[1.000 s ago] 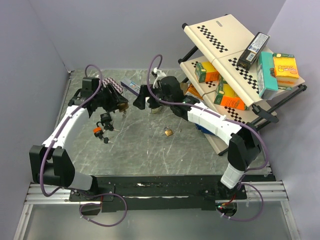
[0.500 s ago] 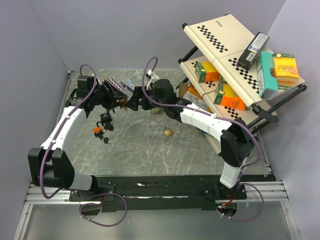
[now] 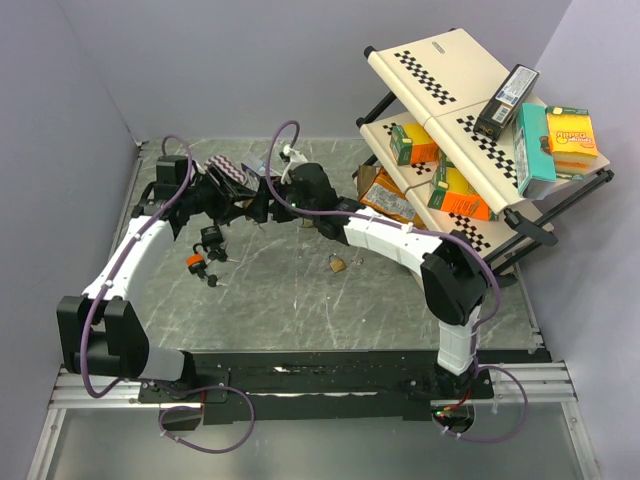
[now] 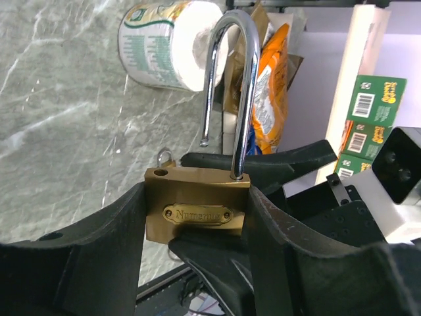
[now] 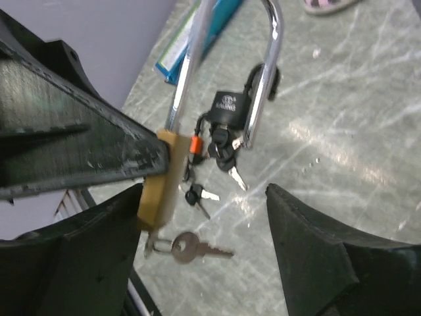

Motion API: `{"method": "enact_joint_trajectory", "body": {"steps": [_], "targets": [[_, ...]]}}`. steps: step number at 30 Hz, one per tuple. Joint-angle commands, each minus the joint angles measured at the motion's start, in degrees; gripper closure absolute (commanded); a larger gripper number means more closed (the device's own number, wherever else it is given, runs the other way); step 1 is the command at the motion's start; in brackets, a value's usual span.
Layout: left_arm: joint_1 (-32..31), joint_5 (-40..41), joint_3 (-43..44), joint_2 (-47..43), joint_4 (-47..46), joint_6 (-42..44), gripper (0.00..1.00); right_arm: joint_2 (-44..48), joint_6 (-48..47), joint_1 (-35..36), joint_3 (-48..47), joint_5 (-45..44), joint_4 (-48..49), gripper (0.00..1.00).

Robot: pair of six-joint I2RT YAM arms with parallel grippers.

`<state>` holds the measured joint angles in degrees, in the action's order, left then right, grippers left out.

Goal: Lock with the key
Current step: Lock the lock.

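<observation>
Our left tool [image 3: 238, 205] is clamped on the brass padlock [image 4: 197, 212], raised over the far left of the counter [image 3: 300, 300], with its shackle [image 4: 230, 79] sprung open. Our right tool [image 5: 204, 197] stands wide and empty just beside it. A key [image 5: 191, 249] shows below the padlock; we cannot tell whether it is seated. An off-centre push on the shackle could twist the padlock out of the grip, or the tools could collide.

We see the brass padlock [image 4: 197, 214] upright at the lower centre of the left wrist view, nameplate toward us. Its steel shackle [image 4: 247, 85] is open, one leg clear of the body. In the right wrist view, lower left, a silver key [image 5: 191, 249] hangs on a ring beneath it.
</observation>
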<state>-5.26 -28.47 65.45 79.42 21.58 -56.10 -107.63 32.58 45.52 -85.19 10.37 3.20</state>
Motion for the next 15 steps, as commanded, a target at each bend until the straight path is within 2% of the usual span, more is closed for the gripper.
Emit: {"method": "enact_joint_trajectory", "body": {"steps": [1,5,8,9,13,14,15], "targets": [[0.25,-3.61,-0.23,-4.7,-5.5,-2.96,0.99,-1.17,0.29,0.71,-5.25,-3.34,1.98,0.26],[0.07,-3.52,-2.51,-5.94,-5.5,-3.32,0.99,-2.05,0.12,0.89,-6.65,-4.04,2.51,0.34],[0.16,-3.79,-3.22,-6.73,-6.29,-4.19,0.99,-2.75,-0.5,1.42,-7.18,-4.04,2.69,0.46],[0.16,-3.79,-3.14,-6.73,-6.38,-4.37,0.99,-2.93,-0.5,1.5,-7.27,-3.61,3.03,0.56],[0.77,-2.82,-1.99,-6.56,-5.85,-3.5,0.99,-2.67,-0.23,1.59,-6.75,-3.08,3.13,0.78],[1.04,-2.91,-1.91,-6.56,-5.94,-3.58,0.99,-2.49,-0.41,1.51,-6.49,-3.08,3.04,0.89],[1.21,-2.91,-1.99,-6.56,-5.77,-3.58,0.99,-2.06,-0.67,1.5,-6.4,-2.99,2.86,0.94]]}}
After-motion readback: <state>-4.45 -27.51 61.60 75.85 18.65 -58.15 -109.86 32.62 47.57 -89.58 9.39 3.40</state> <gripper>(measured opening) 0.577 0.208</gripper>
